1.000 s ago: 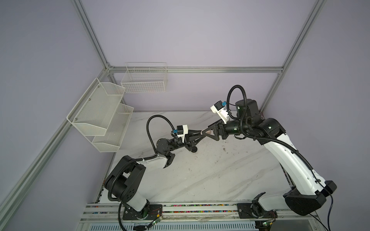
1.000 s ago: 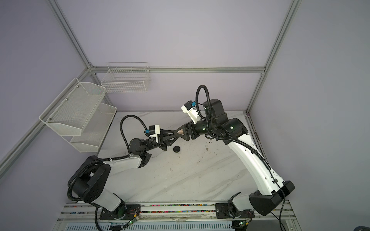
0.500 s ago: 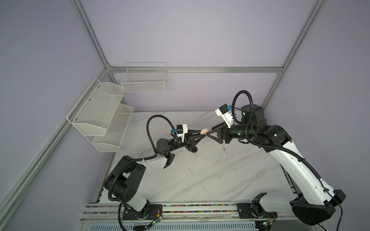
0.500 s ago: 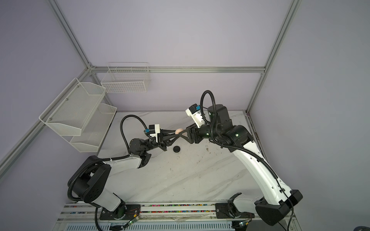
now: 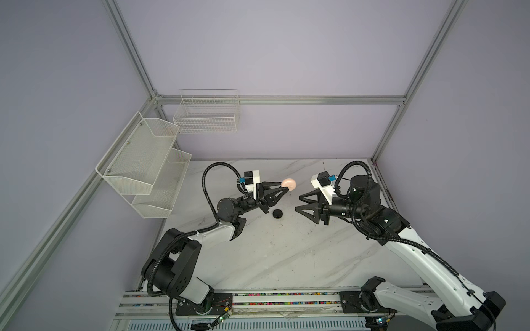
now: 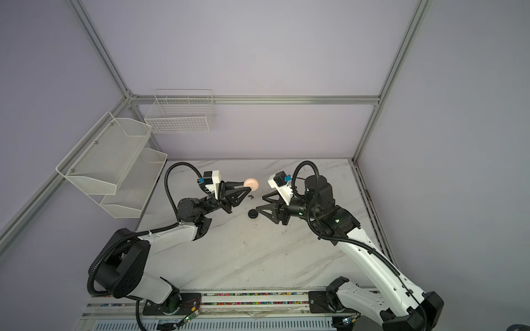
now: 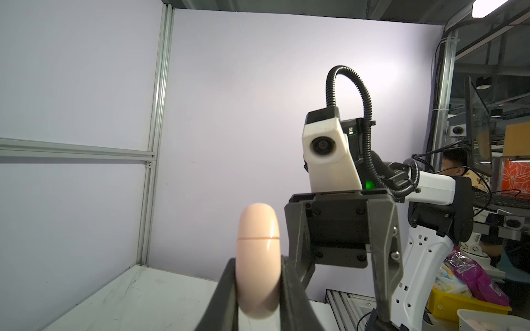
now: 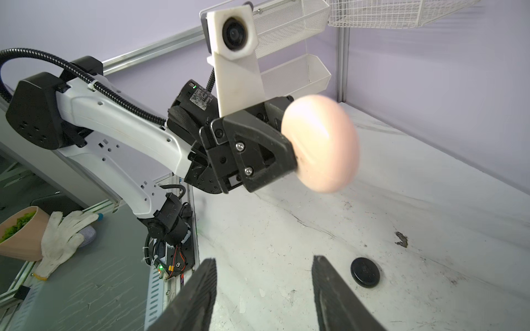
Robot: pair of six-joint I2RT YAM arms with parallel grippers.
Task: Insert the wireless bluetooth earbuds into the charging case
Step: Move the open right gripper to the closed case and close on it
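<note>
left gripper (image 5: 284,188) is clamped on a closed pale pink charging case (image 5: 288,183), held above the marble table (image 5: 286,258). right gripper (image 5: 297,203) faces it from the right, jaws apart and empty. black case (image 5: 277,213) lies on the table between them.

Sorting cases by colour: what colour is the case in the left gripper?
Pale pink; the case shows best in the left wrist view.

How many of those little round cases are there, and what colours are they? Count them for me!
pink case: 1, pinched in the left hand
black case: 1, lying on the table
Total: 2
</note>
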